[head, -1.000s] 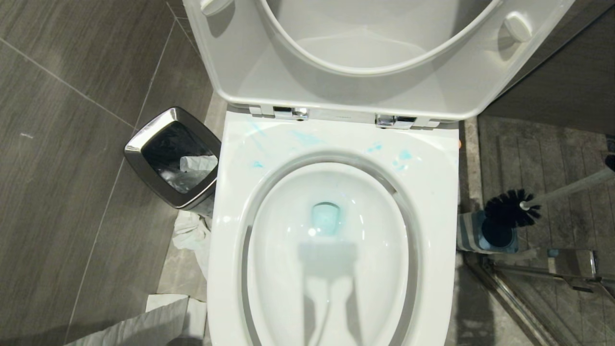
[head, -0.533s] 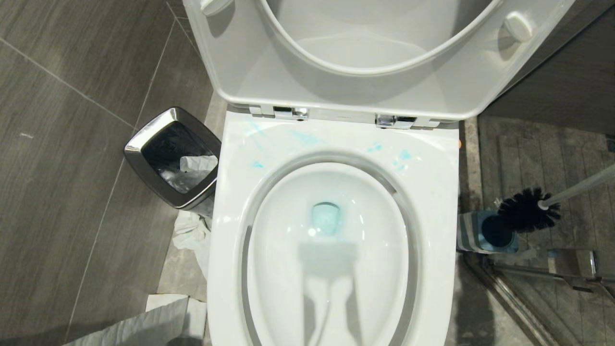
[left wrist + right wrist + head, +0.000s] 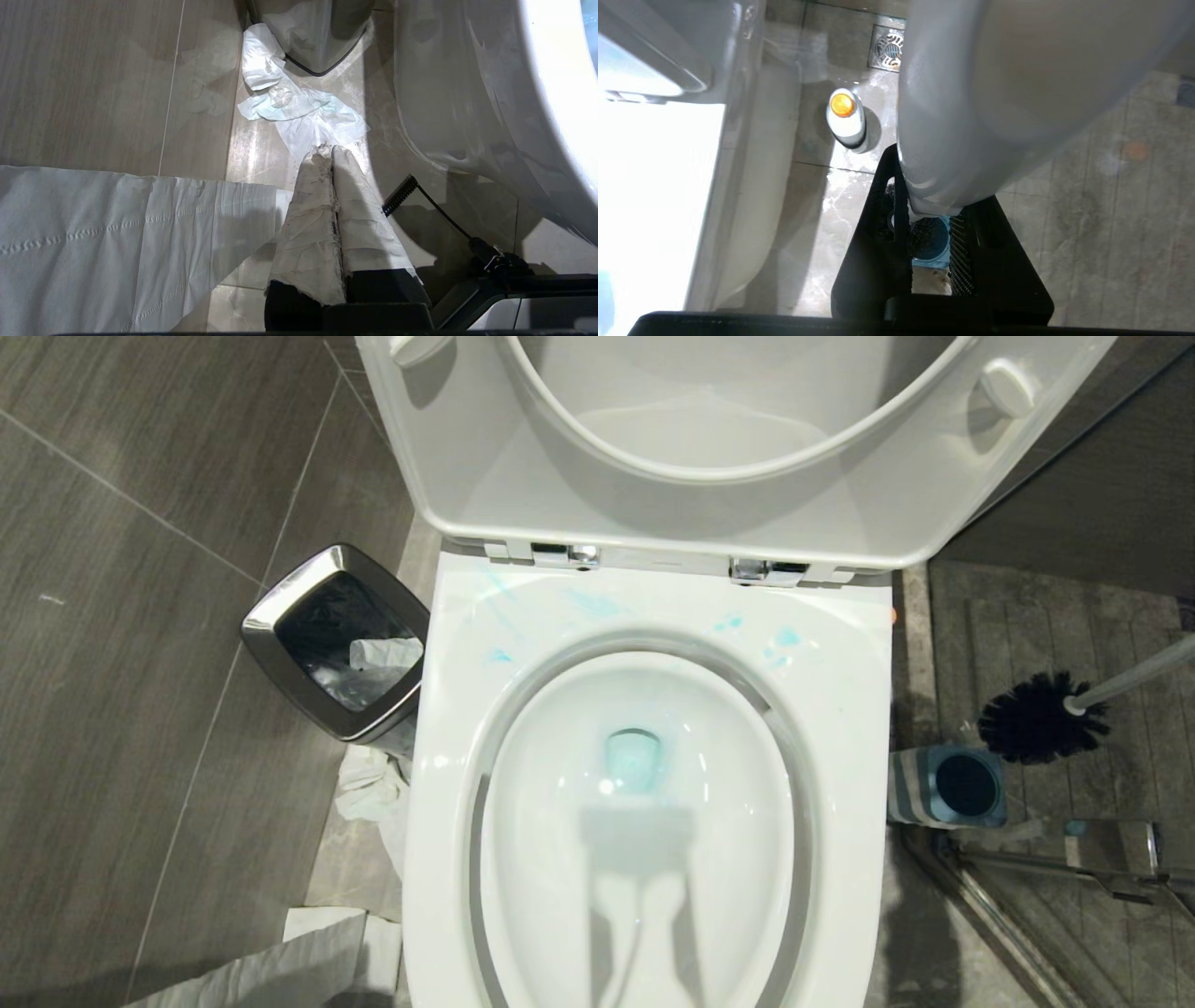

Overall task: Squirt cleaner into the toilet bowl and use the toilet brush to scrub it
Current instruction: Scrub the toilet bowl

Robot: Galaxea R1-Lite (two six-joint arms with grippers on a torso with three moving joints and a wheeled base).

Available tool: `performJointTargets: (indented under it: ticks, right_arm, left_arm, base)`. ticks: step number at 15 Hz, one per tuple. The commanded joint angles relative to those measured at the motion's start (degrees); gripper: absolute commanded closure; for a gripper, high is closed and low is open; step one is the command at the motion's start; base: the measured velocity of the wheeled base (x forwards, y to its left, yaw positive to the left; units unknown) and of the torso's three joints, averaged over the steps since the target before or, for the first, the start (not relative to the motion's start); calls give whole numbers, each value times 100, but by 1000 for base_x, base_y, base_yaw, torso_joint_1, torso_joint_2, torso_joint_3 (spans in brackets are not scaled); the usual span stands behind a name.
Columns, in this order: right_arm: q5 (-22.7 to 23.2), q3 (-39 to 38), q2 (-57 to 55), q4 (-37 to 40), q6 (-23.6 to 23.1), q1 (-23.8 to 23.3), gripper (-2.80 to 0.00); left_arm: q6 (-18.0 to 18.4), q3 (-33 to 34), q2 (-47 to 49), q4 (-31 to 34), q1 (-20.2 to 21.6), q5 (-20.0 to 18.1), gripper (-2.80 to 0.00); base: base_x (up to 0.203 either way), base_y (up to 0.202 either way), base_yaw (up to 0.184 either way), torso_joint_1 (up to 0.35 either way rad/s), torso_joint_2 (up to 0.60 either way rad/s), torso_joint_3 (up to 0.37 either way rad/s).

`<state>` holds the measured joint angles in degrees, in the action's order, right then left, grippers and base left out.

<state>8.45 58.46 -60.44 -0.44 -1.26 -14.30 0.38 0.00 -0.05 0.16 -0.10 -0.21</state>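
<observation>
Gripping the toilet brush [image 3: 1041, 717] handle, right pincer [image 3: 930, 219] holds the dark head above its holder [image 3: 948, 788], right of the toilet bowl [image 3: 644, 821]; handle axis slants away rightward. Left pincer [image 3: 331, 154] closed, idle.

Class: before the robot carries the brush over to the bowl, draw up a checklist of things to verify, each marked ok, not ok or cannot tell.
1. Toilet brush clear of its holder: ok.
2. Right claw shut on the handle: ok.
3. Seat and lid raised: ok.
4. Cleaner in the toilet bowl: ok, turquoise at the drain, smears on the rim.
5. Cleaner bottle upright on the floor, out of the way: ok.
6. Brush dripping: cannot tell.
</observation>
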Motion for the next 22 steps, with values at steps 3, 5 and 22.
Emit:
performJointTargets:
  ticks: [3, 5, 22]
  right_arm:
    - [25, 112, -3, 9, 38, 6, 0]
    - [32, 260, -19, 90, 44, 6, 0]
    - [-215, 714, -368, 457, 127, 626, 0]
  left_arm:
    - [-3, 9, 5, 2, 1, 3, 0]
    - [-3, 9, 5, 2, -8, 3, 0]
    - [-3, 9, 5, 2, 1, 3, 0]
  base:
    - [0, 0, 0, 1, 3, 49]
    - [0, 0, 0, 2, 1, 163]
    - [0, 0, 0, 2, 3, 200]
